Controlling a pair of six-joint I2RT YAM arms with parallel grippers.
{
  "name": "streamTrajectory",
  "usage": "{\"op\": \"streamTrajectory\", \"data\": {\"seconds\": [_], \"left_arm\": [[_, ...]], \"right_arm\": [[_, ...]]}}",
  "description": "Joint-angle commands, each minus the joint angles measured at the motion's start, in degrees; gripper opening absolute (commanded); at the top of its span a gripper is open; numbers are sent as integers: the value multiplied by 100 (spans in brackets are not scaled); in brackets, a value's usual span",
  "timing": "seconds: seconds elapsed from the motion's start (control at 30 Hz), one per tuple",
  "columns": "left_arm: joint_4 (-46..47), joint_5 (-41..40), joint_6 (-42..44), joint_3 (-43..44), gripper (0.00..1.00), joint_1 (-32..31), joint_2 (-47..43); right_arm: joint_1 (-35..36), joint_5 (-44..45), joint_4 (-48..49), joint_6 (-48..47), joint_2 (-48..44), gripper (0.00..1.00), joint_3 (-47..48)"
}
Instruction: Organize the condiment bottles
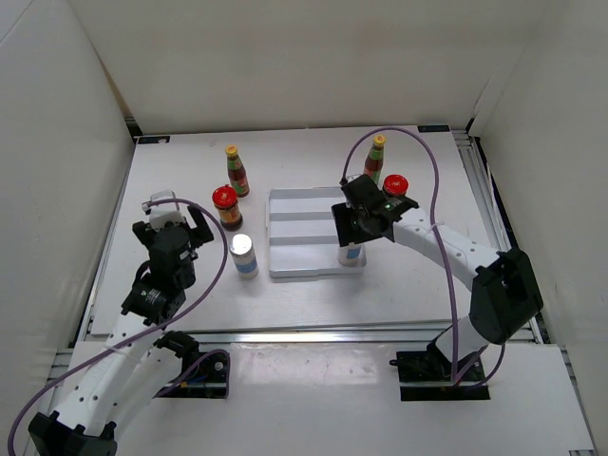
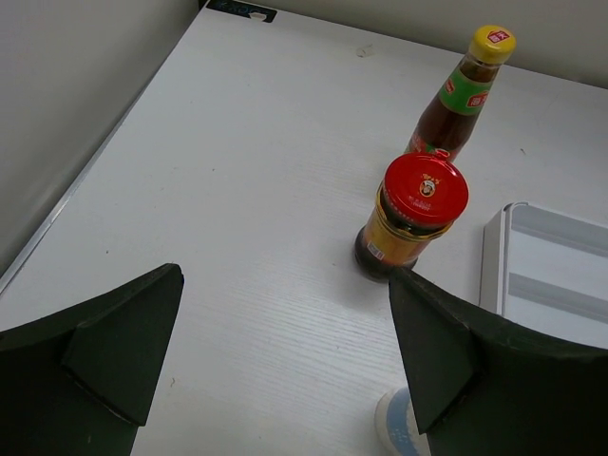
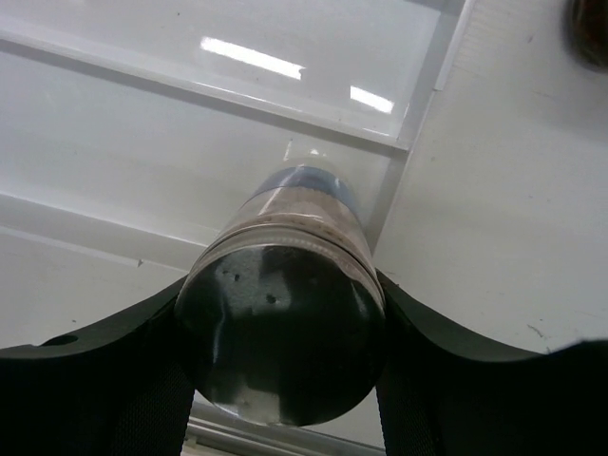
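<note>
My right gripper [image 1: 361, 224] is shut on a white silver-topped shaker [image 1: 351, 255], whose base is at the near right corner of the tray. In the right wrist view both fingers press the shaker [image 3: 282, 323] just below its silver top. I cannot tell if it touches the tray. Behind it stand a slim yellow-capped bottle [image 1: 375, 160] and a red-lidded jar [image 1: 395, 185]. Left of the tray stand another slim bottle [image 1: 236, 169], a red-lidded jar [image 1: 226, 206] and a second shaker [image 1: 244, 255]. My left gripper [image 1: 176, 224] is open and empty [image 2: 285, 285], short of the jar [image 2: 413, 217].
The white ridged tray [image 1: 299, 204] lies mid-table, its rim [image 2: 494, 266] at the right of the left wrist view. White walls enclose the table on the left, back and right. A purple cable [image 1: 437, 190] loops over the right arm.
</note>
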Motion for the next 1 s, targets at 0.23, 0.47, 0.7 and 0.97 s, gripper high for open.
{"op": "streamTrajectory", "data": {"seconds": [0.23, 0.47, 0.7, 0.97], "left_arm": [[-114, 689, 135, 279, 100, -24, -12], [-300, 2393, 82, 508, 100, -85, 145], [-555, 3651, -252, 719, 100, -147, 743], [-502, 4223, -252, 860, 100, -271, 1779]], "right_arm": [[184, 417, 423, 72, -379, 100, -80], [184, 698, -139, 11, -1238, 100, 298], [184, 839, -351, -270, -1697, 100, 746], [184, 892, -404, -271, -1820, 100, 580]]}}
